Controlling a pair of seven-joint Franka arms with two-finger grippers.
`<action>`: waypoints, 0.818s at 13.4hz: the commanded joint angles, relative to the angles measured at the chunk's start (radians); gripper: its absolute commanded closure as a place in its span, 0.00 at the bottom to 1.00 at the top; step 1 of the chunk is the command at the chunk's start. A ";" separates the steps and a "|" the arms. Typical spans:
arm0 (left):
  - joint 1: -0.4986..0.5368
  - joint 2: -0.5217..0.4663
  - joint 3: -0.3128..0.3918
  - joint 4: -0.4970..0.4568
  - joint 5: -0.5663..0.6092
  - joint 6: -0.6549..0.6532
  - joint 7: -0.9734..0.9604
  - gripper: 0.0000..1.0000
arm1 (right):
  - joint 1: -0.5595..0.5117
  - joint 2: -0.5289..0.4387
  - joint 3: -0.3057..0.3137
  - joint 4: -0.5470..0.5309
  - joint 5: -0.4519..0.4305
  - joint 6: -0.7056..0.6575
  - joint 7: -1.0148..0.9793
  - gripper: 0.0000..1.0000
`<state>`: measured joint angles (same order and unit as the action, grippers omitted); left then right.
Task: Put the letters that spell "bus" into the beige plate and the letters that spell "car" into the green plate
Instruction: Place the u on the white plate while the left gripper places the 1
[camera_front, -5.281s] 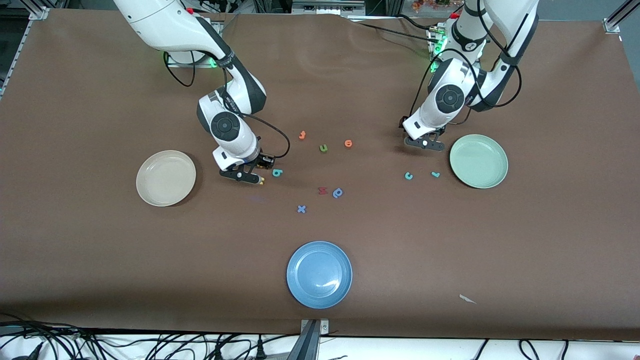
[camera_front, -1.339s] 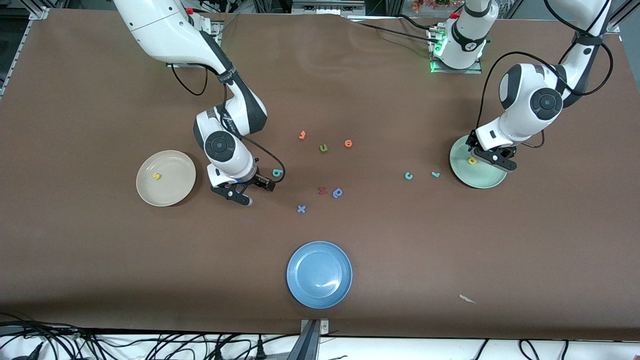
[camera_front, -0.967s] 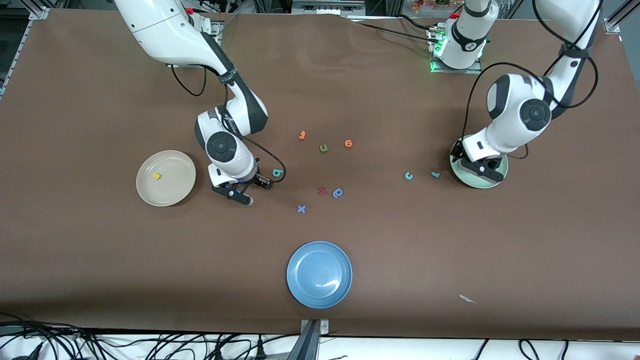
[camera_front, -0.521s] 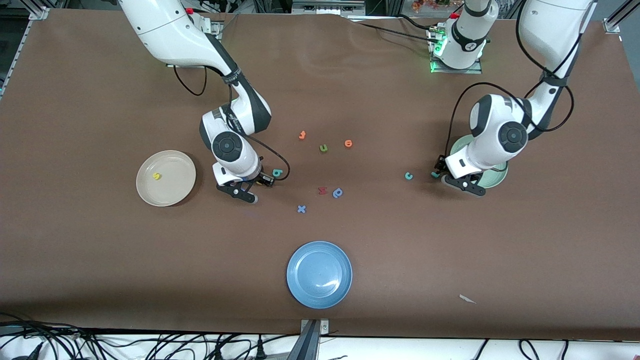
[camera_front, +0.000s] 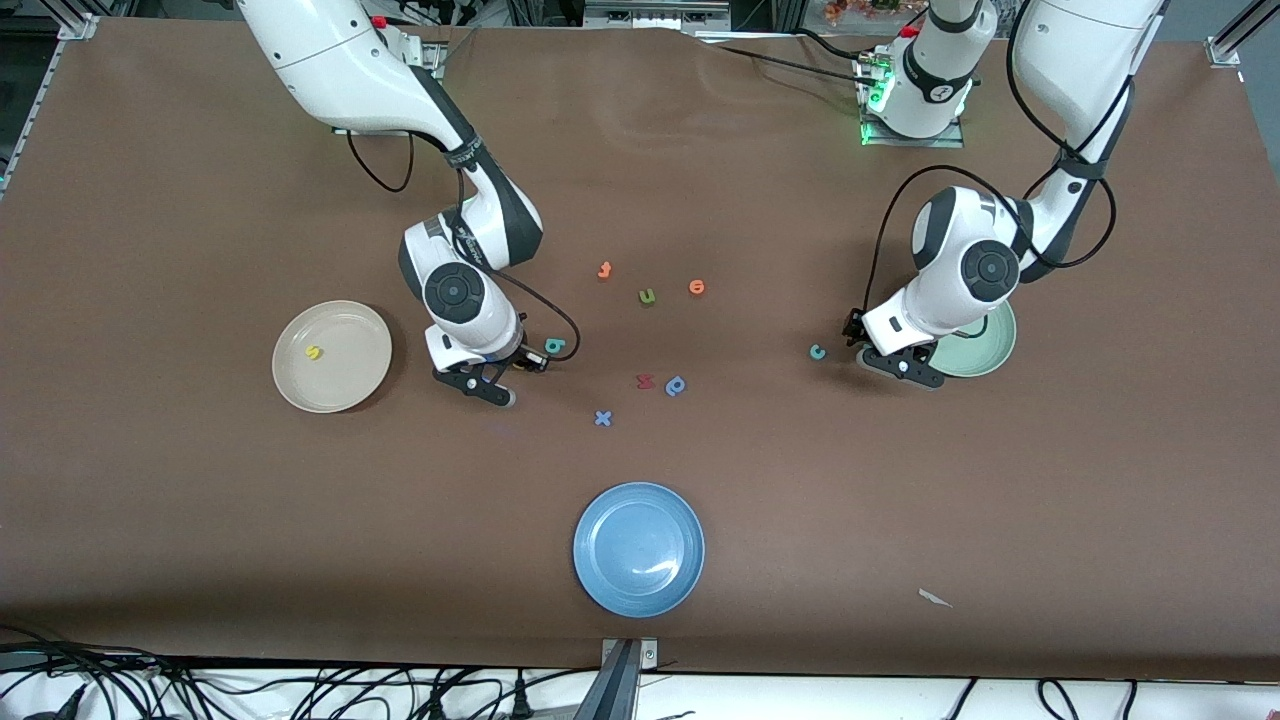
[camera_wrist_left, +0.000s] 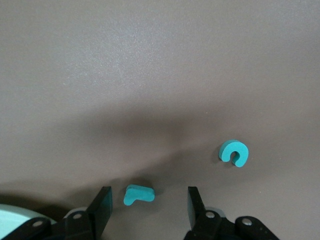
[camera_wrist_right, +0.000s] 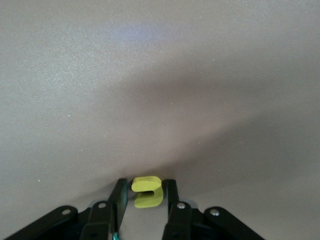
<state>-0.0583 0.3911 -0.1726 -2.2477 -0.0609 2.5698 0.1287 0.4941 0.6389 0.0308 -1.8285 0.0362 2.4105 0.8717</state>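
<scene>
Nearest the camera sat a blue plate (camera_front: 639, 549), empty and no part of the task. Farther up, a blue "x" (camera_front: 602, 418), a red letter (camera_front: 645, 381) and a blue "p"-like letter (camera_front: 676, 385) lay loose on the brown table (camera_front: 200, 520).

Toward the right arm's end, the beige plate (camera_front: 345, 385) held the yellow "s" (camera_front: 313, 352). Beside it the right gripper (camera_wrist_right: 144, 200) stood low at the table, its fingers drawn in against the yellow "u" (camera_wrist_right: 147, 191), probably so it could be lifted to that plate. The teal "b" (camera_front: 555, 346) lay just beside this gripper, waiting.

Toward the left arm's end, the left gripper (camera_wrist_left: 147, 207) was down at the table with its fingers spread either side of the teal "r" (camera_wrist_left: 138, 194), not touching it, seemingly lined up to pinch it. The teal "c" (camera_front: 817, 351) lay near. The green plate (camera_front: 985, 352) sat partly hidden under the left arm.

Farthest lay two orange letters (camera_front: 604, 270) and an olive "u" (camera_front: 647, 296), distractors.
</scene>
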 joint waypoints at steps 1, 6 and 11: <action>-0.003 0.017 0.002 -0.019 0.012 0.056 0.003 0.30 | 0.004 0.001 -0.003 -0.006 0.002 -0.001 0.001 0.84; -0.005 0.038 0.004 -0.027 0.013 0.076 0.005 0.11 | -0.002 -0.062 -0.043 0.020 -0.010 -0.127 -0.037 0.88; -0.003 0.040 0.004 -0.032 0.013 0.079 0.015 0.36 | -0.003 -0.200 -0.208 0.023 -0.009 -0.414 -0.348 0.88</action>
<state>-0.0572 0.4275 -0.1683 -2.2724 -0.0573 2.6348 0.1317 0.4901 0.4946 -0.1251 -1.7839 0.0303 2.0777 0.6385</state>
